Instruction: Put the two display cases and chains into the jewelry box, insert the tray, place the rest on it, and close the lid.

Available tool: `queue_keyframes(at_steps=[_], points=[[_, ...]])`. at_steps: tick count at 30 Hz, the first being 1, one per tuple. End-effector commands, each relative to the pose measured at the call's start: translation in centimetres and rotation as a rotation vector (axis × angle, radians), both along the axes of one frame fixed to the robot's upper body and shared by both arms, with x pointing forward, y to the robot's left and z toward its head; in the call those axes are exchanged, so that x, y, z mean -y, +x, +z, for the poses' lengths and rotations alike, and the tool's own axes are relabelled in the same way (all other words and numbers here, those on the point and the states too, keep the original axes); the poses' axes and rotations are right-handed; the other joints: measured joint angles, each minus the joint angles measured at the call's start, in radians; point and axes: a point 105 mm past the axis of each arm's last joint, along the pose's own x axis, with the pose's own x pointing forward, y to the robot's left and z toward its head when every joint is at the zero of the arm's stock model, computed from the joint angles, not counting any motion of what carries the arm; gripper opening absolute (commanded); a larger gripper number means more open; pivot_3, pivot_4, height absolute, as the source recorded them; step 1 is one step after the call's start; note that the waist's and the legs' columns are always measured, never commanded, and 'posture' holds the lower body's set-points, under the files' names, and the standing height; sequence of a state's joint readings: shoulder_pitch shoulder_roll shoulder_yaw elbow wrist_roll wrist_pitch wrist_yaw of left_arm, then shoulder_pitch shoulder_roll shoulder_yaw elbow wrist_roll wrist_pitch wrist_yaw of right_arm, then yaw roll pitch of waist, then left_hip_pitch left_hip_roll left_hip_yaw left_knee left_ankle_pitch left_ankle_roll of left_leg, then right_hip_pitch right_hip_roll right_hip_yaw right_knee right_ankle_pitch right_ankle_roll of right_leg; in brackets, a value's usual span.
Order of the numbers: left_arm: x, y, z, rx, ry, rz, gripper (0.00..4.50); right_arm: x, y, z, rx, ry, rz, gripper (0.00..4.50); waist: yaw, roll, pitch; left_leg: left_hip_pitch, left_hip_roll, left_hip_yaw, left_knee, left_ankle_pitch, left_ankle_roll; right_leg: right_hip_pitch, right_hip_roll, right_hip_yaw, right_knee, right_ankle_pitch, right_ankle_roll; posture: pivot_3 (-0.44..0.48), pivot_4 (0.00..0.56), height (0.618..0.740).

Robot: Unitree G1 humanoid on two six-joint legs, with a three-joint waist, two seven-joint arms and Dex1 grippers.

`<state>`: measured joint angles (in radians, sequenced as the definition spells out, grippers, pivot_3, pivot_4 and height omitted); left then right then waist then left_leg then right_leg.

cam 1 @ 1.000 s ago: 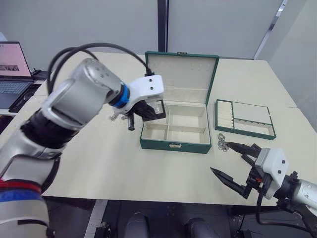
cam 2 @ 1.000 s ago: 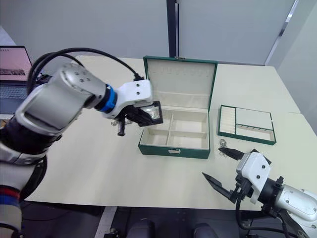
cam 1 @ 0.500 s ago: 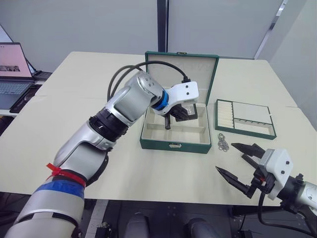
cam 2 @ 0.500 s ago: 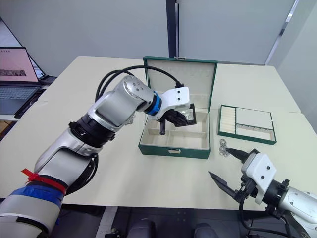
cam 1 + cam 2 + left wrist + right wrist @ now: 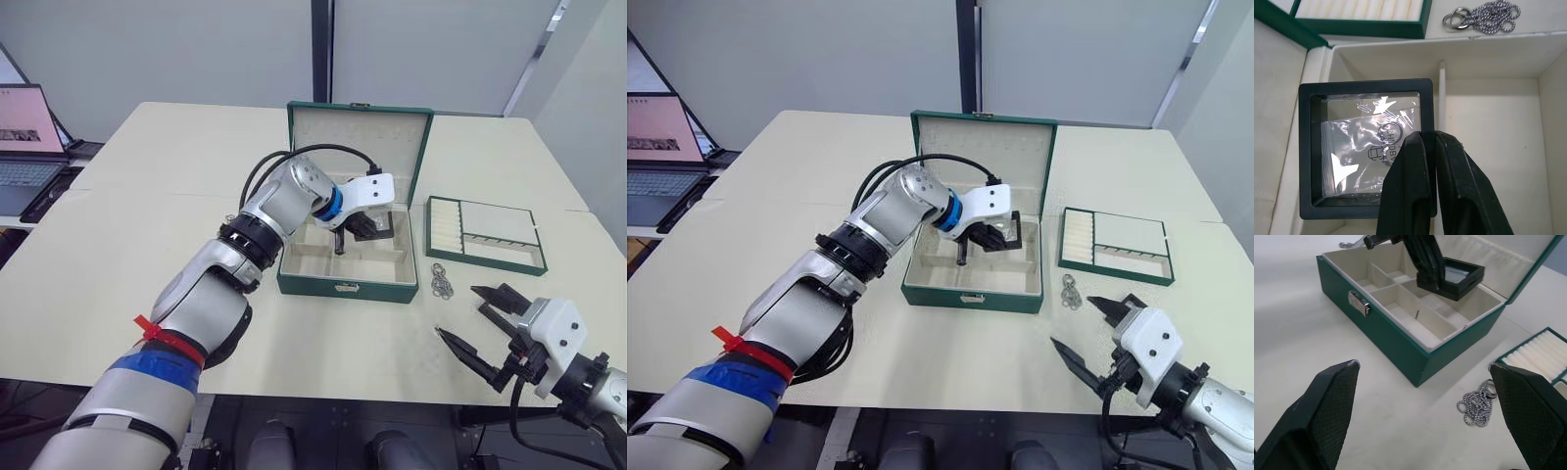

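A: Nearest the table edge, what is the right gripper (image 5: 483, 325) doing?

B: It hangs low over the cream table (image 5: 147, 245) with its two black fingers spread wide, holding nothing. Just beyond it a small heap of silver chains with rings (image 5: 439, 282) lies on the table, beside the box's front right corner.

A: And the box?

B: The green jewelry box with cream lining (image 5: 345, 285) sits mid-table, lid upright. The left gripper (image 5: 1426, 147) reaches in over its right rear compartment, fingers pinched on the frame edge of a black square display case with a clear window (image 5: 1365, 147). A bagged ring shows behind the window. The case is held at about the height of the box's rim, roughly level.

A: Further right?

B: The green tray with cream ring rolls (image 5: 484, 234) lies on the table, apart from the box. A laptop (image 5: 24, 132) stands at the far left.
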<state>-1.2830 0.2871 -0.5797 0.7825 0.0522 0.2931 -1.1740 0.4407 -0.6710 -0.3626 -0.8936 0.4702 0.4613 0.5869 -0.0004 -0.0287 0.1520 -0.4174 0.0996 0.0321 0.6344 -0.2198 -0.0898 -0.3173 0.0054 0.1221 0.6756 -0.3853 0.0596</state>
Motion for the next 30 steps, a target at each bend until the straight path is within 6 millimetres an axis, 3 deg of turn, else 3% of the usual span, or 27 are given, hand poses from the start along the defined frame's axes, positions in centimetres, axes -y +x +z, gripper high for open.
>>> queue_keyframes(at_steps=[1,30], points=[[0.7,0.3,2.0,0.055,-0.031,-0.034,0.01,-0.1,-0.1,1.3,0.063,-0.014,-0.017,4.5,0.0,0.0,0.0,0.0,0.0,0.0,0.0,0.0,0.0,0.0,0.0,0.0,0.0,0.0,0.0,0.0,0.15,0.74],[1.5,1.4,-0.1,0.03,-0.06,-0.004,0.01,-0.1,-0.4,1.4,0.055,-0.029,-0.022,4.5,-0.001,0.0,0.0,0.0,0.0,0.0,0.0,0.0,0.0,0.0,0.0,0.0,0.001,0.0,0.0,0.0,0.15,0.74]])
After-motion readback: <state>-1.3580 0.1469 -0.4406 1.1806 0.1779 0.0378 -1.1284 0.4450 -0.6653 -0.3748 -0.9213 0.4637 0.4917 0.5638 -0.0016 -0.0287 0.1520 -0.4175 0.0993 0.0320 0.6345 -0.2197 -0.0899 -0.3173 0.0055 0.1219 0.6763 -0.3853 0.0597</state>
